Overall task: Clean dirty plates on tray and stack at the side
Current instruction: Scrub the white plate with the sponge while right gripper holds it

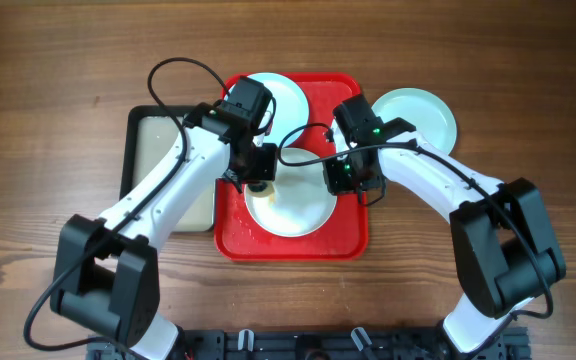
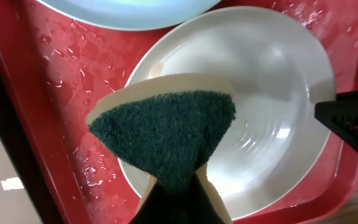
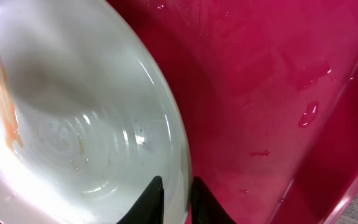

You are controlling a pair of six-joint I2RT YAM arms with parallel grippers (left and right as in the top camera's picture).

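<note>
Two pale plates lie on the wet red tray (image 1: 353,235): one at the front (image 1: 288,210), one at the back (image 1: 293,95). A third plate (image 1: 418,112) rests on the table right of the tray. My left gripper (image 1: 258,185) is shut on a yellow sponge with a green scouring face (image 2: 166,130), held just above the front plate's (image 2: 272,81) left side. My right gripper (image 3: 178,186) is closed over that plate's (image 3: 73,124) right rim, one finger inside and one outside. An orange smear (image 3: 5,99) streaks the plate.
A black-rimmed basin of cloudy water (image 1: 158,150) stands against the tray's left side. Water drops cover the tray floor (image 2: 48,93). Both arms reach in over the tray from the near edge of the table.
</note>
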